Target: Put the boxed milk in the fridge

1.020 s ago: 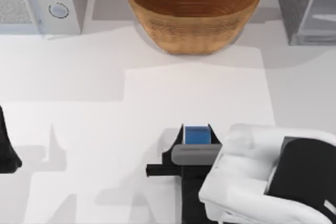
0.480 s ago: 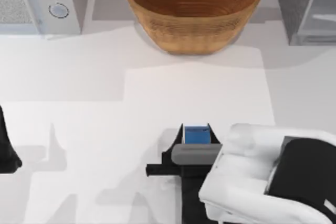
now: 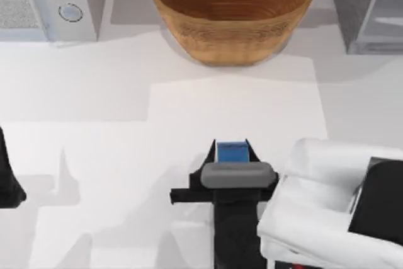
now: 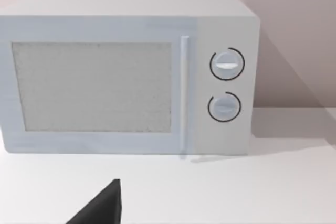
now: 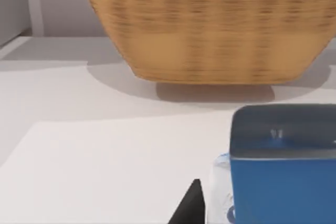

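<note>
White table (image 3: 113,92) held a wicker bowl (image 3: 233,11) at back centre, fridge (image 3: 368,7) back right; right gripper (image 3: 232,154) pinched the boxed milk (image 3: 232,153) front-centre, no lettering legible.

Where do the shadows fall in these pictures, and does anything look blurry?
Top view: the wicker bowl casts a soft grey shadow on the table, and the right gripper around the boxed milk throws one toward the left. Right wrist view: a shadow lies under the bowl, whose weave looks smeared. Left wrist view: the microwave shades the wall beside it.
</note>
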